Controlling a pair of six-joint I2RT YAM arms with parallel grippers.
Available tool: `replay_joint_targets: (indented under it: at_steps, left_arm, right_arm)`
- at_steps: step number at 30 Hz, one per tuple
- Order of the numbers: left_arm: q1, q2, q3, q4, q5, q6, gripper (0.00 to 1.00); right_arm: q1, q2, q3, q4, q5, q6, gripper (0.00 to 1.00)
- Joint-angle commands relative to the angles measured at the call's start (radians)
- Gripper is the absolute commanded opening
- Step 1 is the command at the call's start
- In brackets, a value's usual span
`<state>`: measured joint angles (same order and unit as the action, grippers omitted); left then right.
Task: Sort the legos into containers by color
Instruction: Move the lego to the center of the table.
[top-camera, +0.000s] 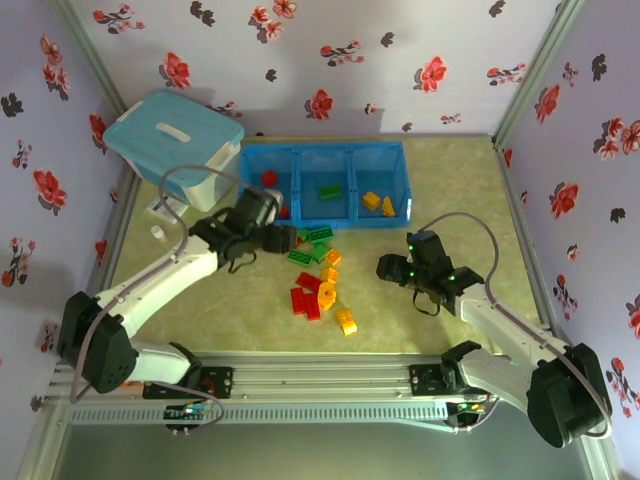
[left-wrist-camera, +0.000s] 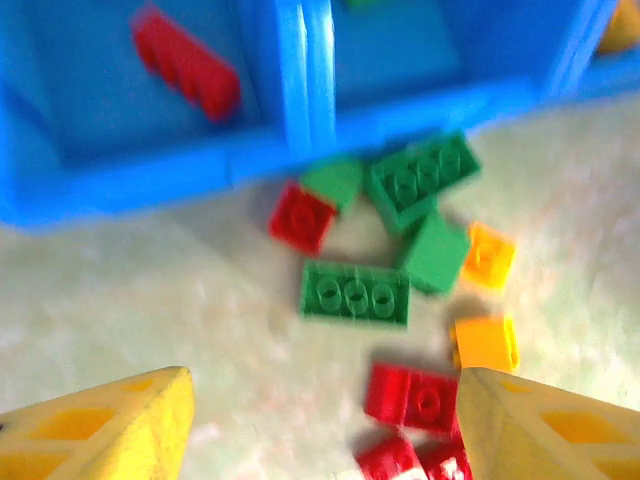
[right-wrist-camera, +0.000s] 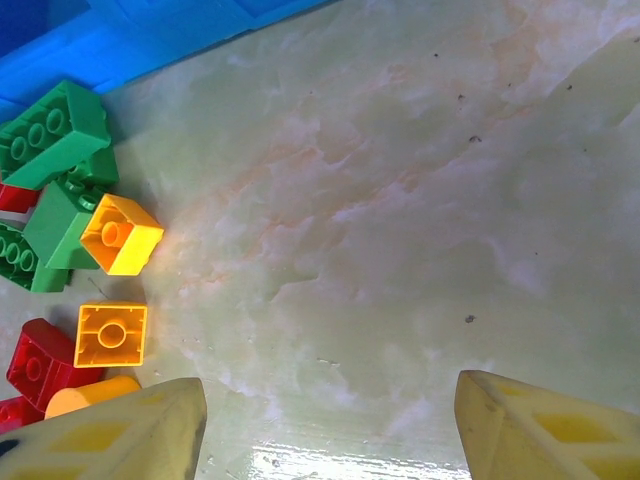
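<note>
1. The right end effector (right-wrist-camera: 330, 400) holds its yellow fingers (right-wrist-camera: 120, 430) wide apart over the bare table (right-wrist-camera: 400, 200).
2. Green, orange and red legos (right-wrist-camera: 110, 235) cluster at the left.
3. The blue tray (right-wrist-camera: 120, 40) crosses the top-left corner.

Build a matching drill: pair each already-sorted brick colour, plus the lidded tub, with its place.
Things:
1. binned red brick
2. binned green brick
3. binned orange bricks
4. lidded tub

Places:
A. middle compartment
B. left of the blue tray
C. right compartment
D. left compartment

Pairs: 1-D, 2-A, 3-C, 4-B
</note>
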<state>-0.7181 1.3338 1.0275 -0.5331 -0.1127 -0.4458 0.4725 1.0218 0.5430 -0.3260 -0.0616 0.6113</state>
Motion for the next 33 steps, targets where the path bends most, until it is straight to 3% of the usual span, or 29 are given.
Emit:
replay_joint_targets:
  at_steps: [1,8,19,26,33]
  left_arm:
    - [-0.093,-0.027,-0.11,-0.009,-0.021,-0.149,0.68]
    - [-0.24,0.005,-0.275,0.081,-0.016,-0.327,0.61]
    - [-0.256,0.085,-0.307,0.202,0.042,-0.372,0.48]
    - [-0.232,0.159,-0.288,0.18,0.037,-0.338,0.4]
    - [-0.082,0.097,-0.343,0.157,0.05,-0.287,0.36]
  right_arm:
    - [0.011,0.035,0.018,0.024,-0.019,0.015,0.67]
    - [0.034,0.076,0.03,0.064,-0.017,0.03,0.67]
    - [0.044,0.053,0.016,0.049,0.004,0.031,0.66]
    - [0.044,0.046,0.021,0.037,0.011,0.021,0.66]
    - [0.044,0.057,0.023,0.039,0.013,0.016,0.66]
